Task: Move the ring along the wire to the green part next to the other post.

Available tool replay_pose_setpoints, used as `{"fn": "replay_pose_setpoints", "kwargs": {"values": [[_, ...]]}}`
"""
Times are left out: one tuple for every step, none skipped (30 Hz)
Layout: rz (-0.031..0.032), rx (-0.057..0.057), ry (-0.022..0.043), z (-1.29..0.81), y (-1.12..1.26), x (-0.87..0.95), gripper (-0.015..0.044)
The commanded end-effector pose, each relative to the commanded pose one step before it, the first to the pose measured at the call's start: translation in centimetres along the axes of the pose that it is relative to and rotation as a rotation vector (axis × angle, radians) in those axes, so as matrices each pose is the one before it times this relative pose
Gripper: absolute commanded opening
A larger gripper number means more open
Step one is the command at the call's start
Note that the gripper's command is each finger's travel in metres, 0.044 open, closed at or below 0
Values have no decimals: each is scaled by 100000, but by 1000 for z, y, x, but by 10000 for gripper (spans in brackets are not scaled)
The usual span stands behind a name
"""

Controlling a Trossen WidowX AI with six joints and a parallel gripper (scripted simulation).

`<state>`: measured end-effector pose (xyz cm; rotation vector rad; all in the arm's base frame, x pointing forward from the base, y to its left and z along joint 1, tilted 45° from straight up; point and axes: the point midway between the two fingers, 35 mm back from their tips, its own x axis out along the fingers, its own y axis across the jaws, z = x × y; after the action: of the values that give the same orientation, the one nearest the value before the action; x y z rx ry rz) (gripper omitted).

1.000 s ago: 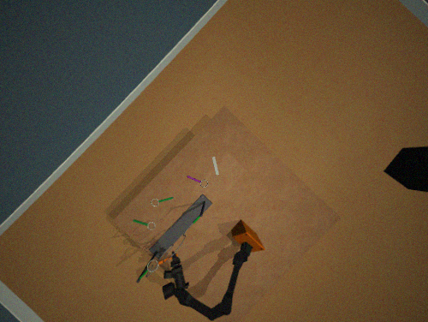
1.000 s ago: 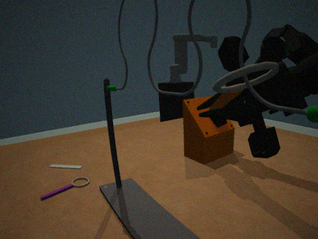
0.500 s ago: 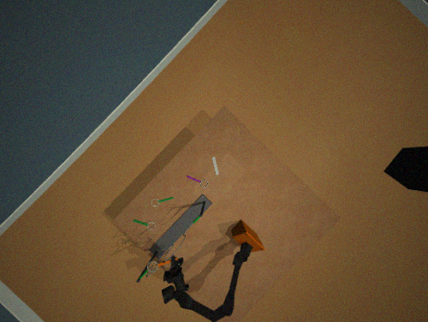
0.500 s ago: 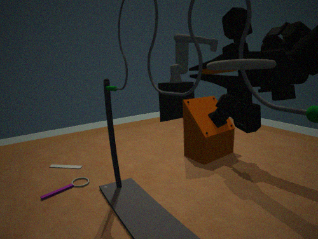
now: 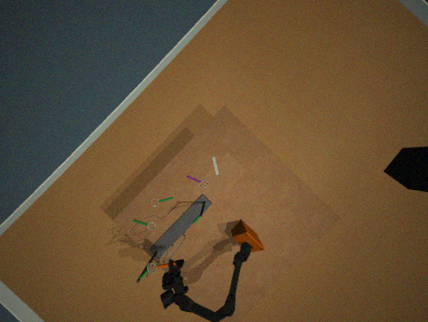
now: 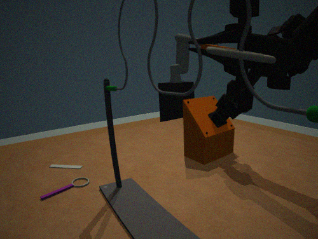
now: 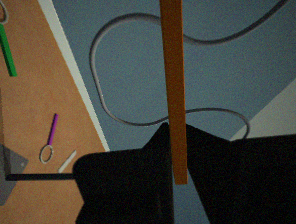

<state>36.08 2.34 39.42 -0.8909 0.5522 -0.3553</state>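
The gripper (image 7: 175, 165) is clamped on the orange handle (image 7: 173, 75), whose long axis runs straight up the centre of the wrist frame, away from the fingers. In the exterior view, upper right, the ring (image 6: 241, 54) is seen nearly edge-on, lying almost level, with the grey wire (image 6: 246, 79) through it. Three spare rings are counted on the floor: two green-handled (image 5: 162, 200) (image 5: 143, 223) and one purple-handled (image 5: 197, 180), plus one white strip (image 5: 215, 165).

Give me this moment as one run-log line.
gripper: shut on orange handle | ring: lifted, wire through it | far post: not reached | grey-wire contact: cannot tell
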Motion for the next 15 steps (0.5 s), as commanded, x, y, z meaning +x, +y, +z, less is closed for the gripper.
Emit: {"fn": "replay_pose_setpoints", "kwargs": {"values": [[-3312, -3923, 313, 11, -1170, -55, -150], [-552, -1060, 27, 5, -201, -7, -150], [-534, -1027, 28, 4, -195, -7, -150], [-483, -937, 26, 5, -182, -7, -150], [-621, -1222, 38, 9, -251, -12, -150], [-404, -813, 27, 7, -175, -9, -150], [-347, -696, 23, 7, -154, -9, -150], [-433, -846, 27, 10, -188, -11, -150], [-443, -869, 27, 9, -194, -11, -150], [-422, -831, 27, 8, -186, -10, -150], [-245, -518, 18, 12, -148, -11, -150], [-170, -380, 15, 14, -132, -12, -150], [-158, -358, 15, 16, -134, -13, -150], [-163, -367, 15, 17, -141, -14, -150], [-165, -371, 16, 17, -144, -14, -150]]}}
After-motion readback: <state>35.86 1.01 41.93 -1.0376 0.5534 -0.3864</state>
